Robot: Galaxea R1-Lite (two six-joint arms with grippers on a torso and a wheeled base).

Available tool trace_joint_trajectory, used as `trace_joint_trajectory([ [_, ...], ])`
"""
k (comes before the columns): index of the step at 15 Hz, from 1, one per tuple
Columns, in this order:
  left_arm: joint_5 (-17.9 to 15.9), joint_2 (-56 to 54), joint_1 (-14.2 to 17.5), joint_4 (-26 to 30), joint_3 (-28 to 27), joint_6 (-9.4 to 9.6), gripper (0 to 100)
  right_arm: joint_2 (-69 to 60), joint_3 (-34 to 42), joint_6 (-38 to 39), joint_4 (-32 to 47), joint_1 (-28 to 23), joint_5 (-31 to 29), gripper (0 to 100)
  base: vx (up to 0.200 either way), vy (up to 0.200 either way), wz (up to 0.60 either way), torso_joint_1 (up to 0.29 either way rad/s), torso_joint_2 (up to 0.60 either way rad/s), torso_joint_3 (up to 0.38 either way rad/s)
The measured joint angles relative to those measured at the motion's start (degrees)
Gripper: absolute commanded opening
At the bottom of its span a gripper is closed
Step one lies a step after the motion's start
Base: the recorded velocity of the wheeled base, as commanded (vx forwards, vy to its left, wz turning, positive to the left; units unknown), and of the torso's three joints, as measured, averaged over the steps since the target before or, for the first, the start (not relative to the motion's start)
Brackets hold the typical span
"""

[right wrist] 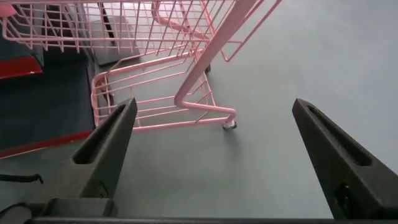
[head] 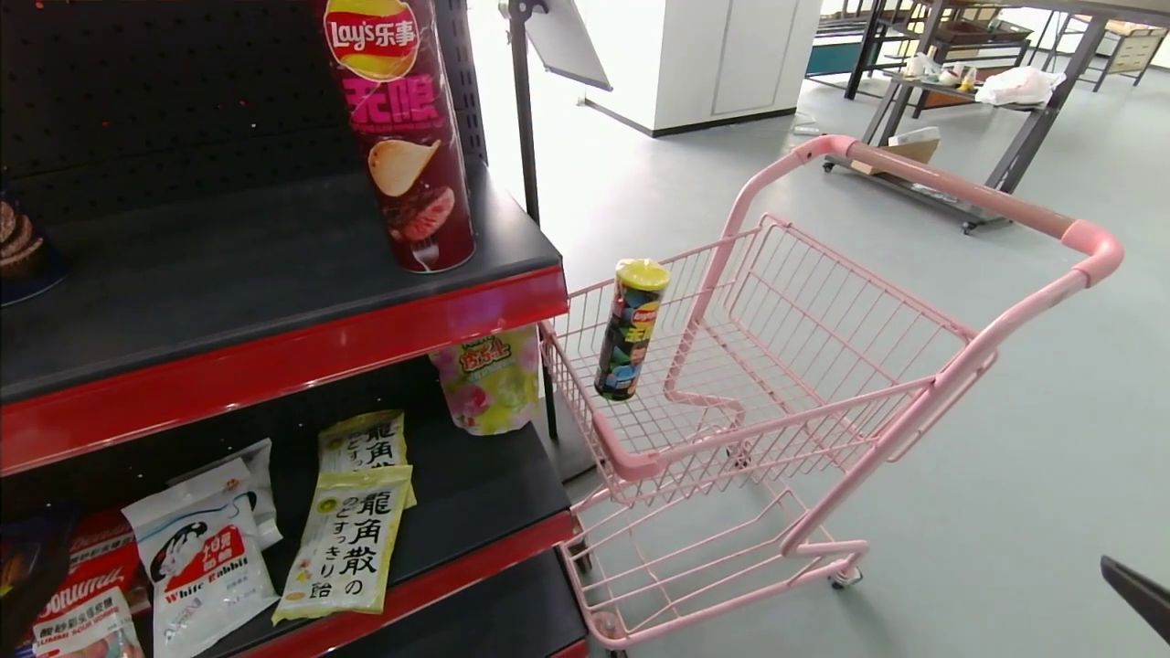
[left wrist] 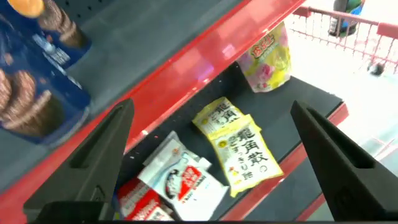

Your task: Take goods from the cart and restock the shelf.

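Nearest in, the right gripper (right wrist: 214, 102) hangs well above the grey floor, out to the right of the cart. Its fingers are spread wide with nothing between them. The left gripper (left wrist: 211, 106) is on the shelf side, over the lower shelf (head: 475, 475). Its fingers are also wide apart and empty, with the yellow packets (left wrist: 239, 152) and a white sweet bag (left wrist: 180, 177) lying flat beneath it. A pink-and-green bag (head: 494, 379) stands at the far right of that lower board.

A little farther, to the right of the shelf, stands the pink cart (head: 631, 461). The only item visible in its basket is a small crisp can (head: 631, 331) with a yellow lid. It stands slightly tilted in the left corner, against the wire wall nearest the shelf.

Farther and higher on the left, a tall maroon crisp can (head: 407, 137) stands upright near the right end of the upper shelf (head: 228, 265). A blue biscuit pack (left wrist: 37, 68) sits farther left on the same board.

With both grippers empty, this looks like the pause between one placement and the next pick. The next move probably calls for an arm to go down into the basket and close its fingers round the small can's body. It should lift the can clear of the wire rim and set it upright on the shelf, likely beside the tall can. The tilt and the closeness of the wire wall call for a careful approach.
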Motion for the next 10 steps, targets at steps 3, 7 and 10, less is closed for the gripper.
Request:
trace_joint_trajectory([
  [3, 0.0, -1.1, -0.1, 0.0, -0.1, -7.63, 100, 10.1, -2.9, 1.4, -11.6, 0.4, 2.2, 100, 0.000, 0.000, 0.00, 0.000, 0.00, 0.000],
  [7, 0.2, -7.5, 0.0, 4.0, 1.5, -8.98, 100, 30.7, -8.9, 3.1, -26.0, 3.2, 8.8, 100, 0.000, 0.000, 0.00, 0.000, 0.00, 0.000],
  [10, 0.2, -13.0, 0.0, 9.3, 1.9, -9.09, 100, 43.7, -17.8, 4.5, -29.3, 6.5, 11.9, 100, 0.000, 0.000, 0.00, 0.000, 0.00, 0.000],
])
